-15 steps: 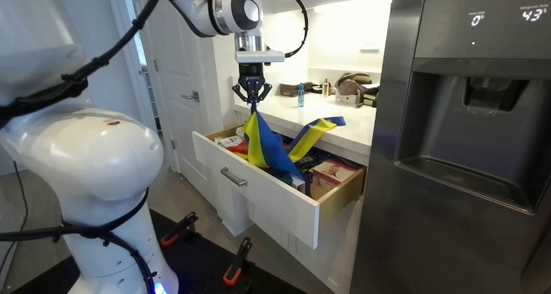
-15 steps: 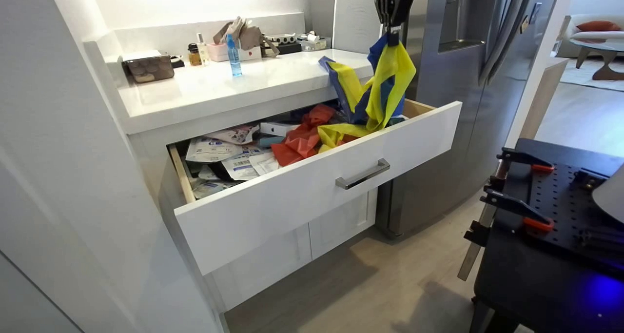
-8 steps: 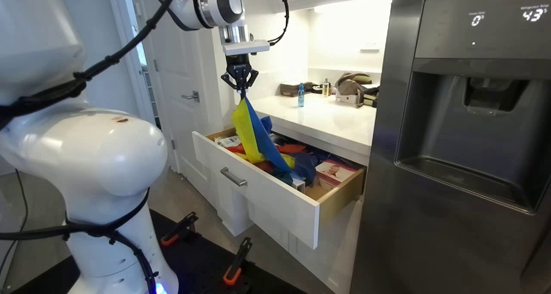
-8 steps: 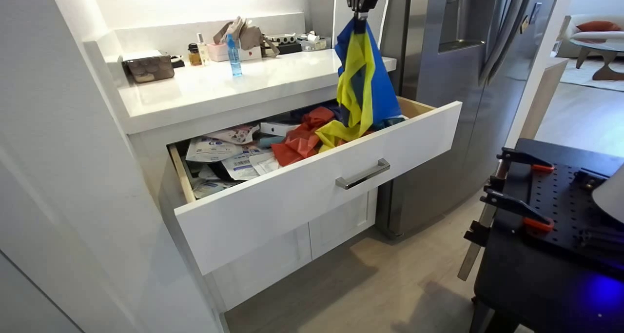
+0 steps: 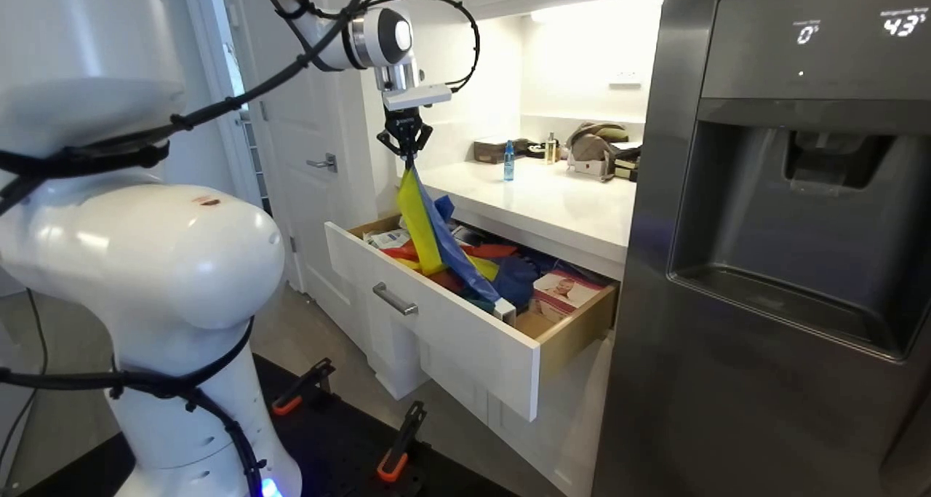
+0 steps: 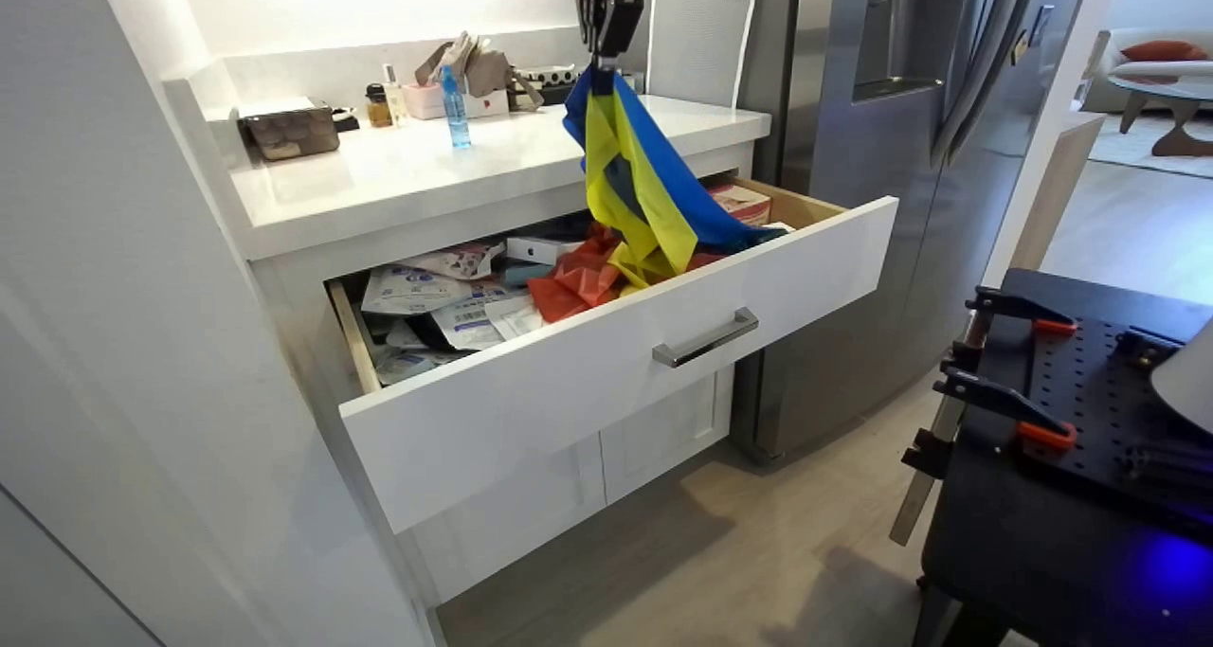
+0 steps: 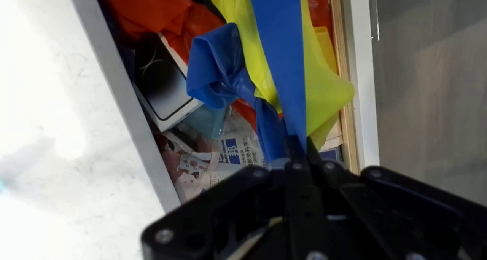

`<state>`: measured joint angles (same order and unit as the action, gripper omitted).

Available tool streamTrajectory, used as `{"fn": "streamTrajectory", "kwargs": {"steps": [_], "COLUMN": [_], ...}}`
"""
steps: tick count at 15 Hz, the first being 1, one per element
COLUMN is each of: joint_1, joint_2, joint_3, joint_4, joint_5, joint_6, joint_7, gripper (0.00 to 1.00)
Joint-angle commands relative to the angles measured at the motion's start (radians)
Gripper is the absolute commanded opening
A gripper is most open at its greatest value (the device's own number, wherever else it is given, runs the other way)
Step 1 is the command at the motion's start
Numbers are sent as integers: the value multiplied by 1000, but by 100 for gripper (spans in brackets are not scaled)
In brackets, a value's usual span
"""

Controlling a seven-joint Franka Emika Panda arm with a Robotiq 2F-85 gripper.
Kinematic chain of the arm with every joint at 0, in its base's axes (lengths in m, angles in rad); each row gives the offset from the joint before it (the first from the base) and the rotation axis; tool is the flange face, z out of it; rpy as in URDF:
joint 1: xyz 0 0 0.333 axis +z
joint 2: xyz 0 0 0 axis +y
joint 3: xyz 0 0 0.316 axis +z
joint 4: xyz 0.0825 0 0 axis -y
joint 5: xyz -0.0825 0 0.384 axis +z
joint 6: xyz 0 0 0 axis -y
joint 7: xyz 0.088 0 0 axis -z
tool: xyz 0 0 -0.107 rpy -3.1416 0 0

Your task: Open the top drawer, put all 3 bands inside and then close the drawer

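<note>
White surface (image 5: 538, 197) sat at two o'clock of the handle (image 5: 395, 299) in an exterior view, pincer (image 5: 409, 164) at twelve, pinching blue band (image 5: 442, 229) and yellow band (image 5: 417, 220). Their tail (image 5: 515, 279) had just dropped from near the surface into the open top drawer (image 5: 465, 337), joining red band (image 6: 580, 282). Release seemed next.

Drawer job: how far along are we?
Done: the top drawer stands open, and a red band lies inside.
In hand: the pincer grips a yellow band and a blue band, their lower parts hanging into the drawer.
Left: release both inside, then close the drawer, whose front stands out from the counter.
</note>
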<state>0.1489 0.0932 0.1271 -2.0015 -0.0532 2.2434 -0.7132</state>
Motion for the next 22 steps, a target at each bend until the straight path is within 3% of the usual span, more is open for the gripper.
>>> {"fn": "streamTrajectory", "kwargs": {"steps": [1, 3, 7, 12, 17, 22], "joint_1": [-7, -17, -42, -89, -139, -147], "joint_2": [108, 134, 146, 96, 1, -169], "joint_3": [12, 11, 7, -7, -27, -58], "joint_4": [106, 139, 180, 150, 56, -123], "joint_5": [-17, -12, -9, 1, 32, 19], "joint_6": [8, -5, -12, -43, -165, -271], "joint_7": [55, 60, 53, 37, -26, -115], "gripper": [26, 34, 63, 100, 100, 100]}}
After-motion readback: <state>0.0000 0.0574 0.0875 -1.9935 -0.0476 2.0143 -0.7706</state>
